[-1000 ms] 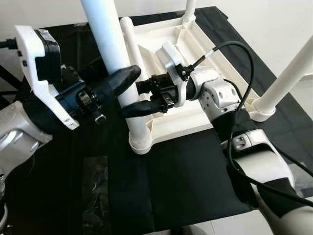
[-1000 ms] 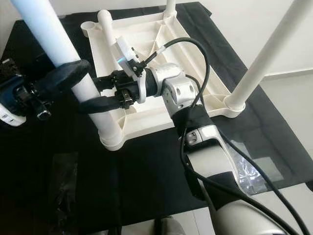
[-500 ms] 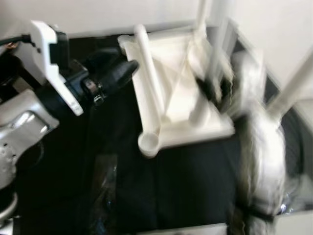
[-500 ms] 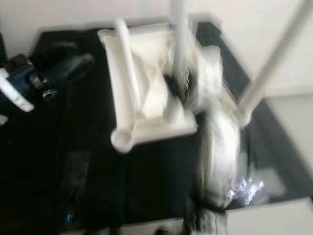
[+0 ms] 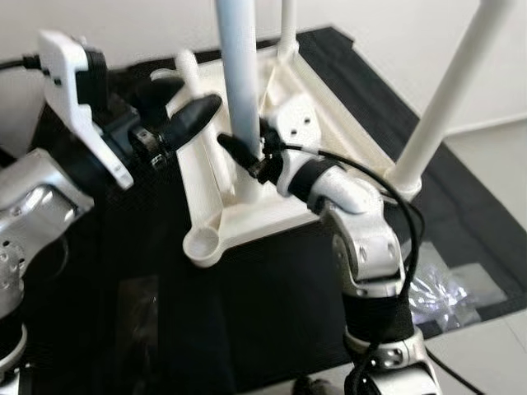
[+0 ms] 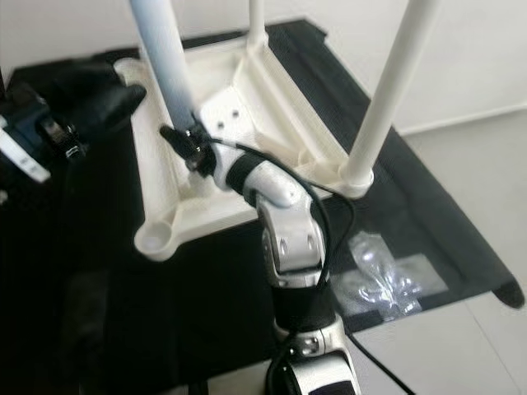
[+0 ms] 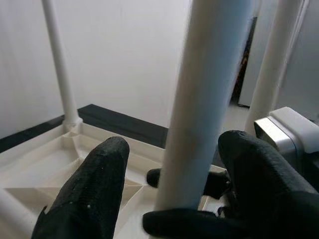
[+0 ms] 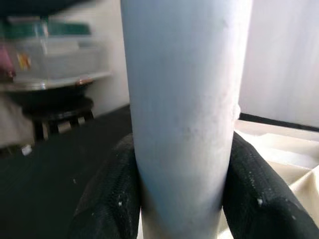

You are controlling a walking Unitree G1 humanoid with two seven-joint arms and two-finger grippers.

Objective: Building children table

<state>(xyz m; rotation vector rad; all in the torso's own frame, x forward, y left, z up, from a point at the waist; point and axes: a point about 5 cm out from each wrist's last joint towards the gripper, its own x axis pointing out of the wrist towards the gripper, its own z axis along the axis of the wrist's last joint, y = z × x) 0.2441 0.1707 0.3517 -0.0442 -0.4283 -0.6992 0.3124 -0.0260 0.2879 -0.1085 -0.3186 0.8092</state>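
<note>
On a black cloth-covered surface [image 5: 272, 304] lies the white plastic children's table top [image 5: 247, 210], upside down w/ ribbed underside facing up. Two white tubular legs stand upright in its corner sockets: one at the near right corner [image 5: 445, 90], one at the far corner [image 5: 286, 25]. Nearest left corner socket [image 5: 202, 244] is an open round ring w/ no leg in it. A third white tube leg [image 5: 239, 82] rises upright over the table top's left-middle area; its lower end is hidden behind the right gripper, so can't tell whether it's seated in anything. Right gripper [image 5: 247, 160] reaches in from the right w/ silver arm bent over the table top, black fingers [image 8: 109, 199] clamped snug on both sides of this tube low down, per right wrist view. Left gripper [image 5: 177, 115] sits just left of the same tube, a bit higher; left wrist view shows its two black fingers [image 7: 94, 184] spread wide w/ the tube between them, not touching it. A crumpled clear plastic bag [image 6: 383, 276] lies on the cloth near the front right edge, well apart from the table top.
</note>
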